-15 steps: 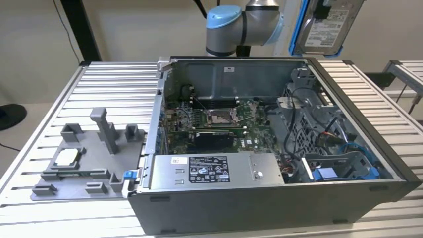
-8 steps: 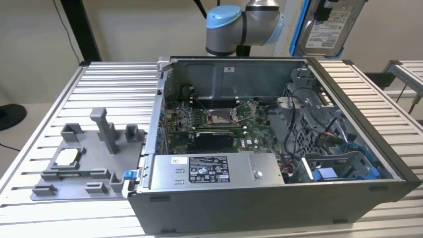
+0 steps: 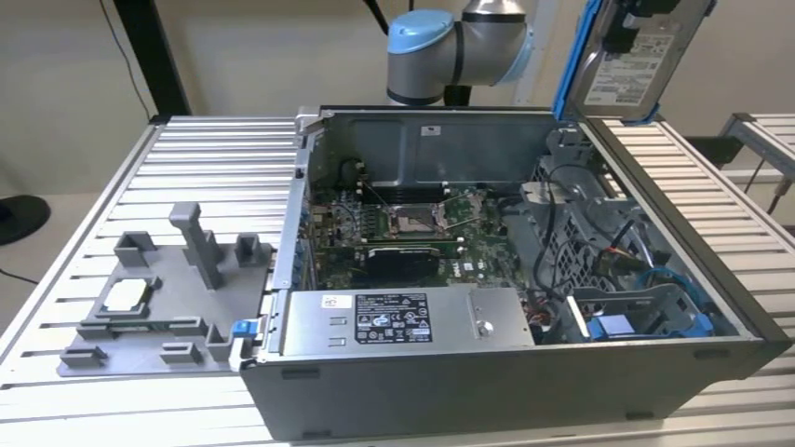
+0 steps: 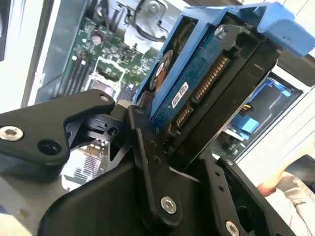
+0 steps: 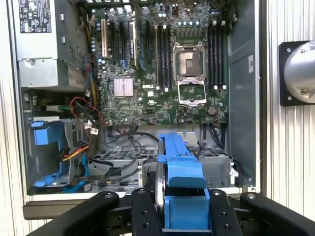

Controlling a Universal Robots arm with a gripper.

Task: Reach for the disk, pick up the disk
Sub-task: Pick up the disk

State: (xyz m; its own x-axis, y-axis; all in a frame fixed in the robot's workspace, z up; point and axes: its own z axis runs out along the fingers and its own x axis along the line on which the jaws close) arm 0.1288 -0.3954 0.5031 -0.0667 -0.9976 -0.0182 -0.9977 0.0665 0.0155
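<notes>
The disk [image 3: 627,60], a silver hard drive with a white label in a blue bracket, hangs in the air above the far right corner of the open computer case [image 3: 497,372] in the exterior view. My gripper [image 3: 656,13] is shut on it from above. In the second wrist view the black fingers [image 4: 147,147] clamp both faces of the disk [image 4: 206,83], whose connector edge and blue circuit board show. In the first wrist view the disk [image 5: 179,182] stands edge-on inside my gripper [image 5: 182,219], well above the case floor.
Inside the case are a motherboard [image 3: 410,223], a power supply [image 3: 397,321] and a blue caddy [image 3: 646,321] at the exterior view's right. A grey fixture [image 3: 162,298] holding a small silver chip [image 3: 125,296] lies on the slatted table [image 3: 211,158]. A person's sleeve [image 4: 290,189] shows beside the table.
</notes>
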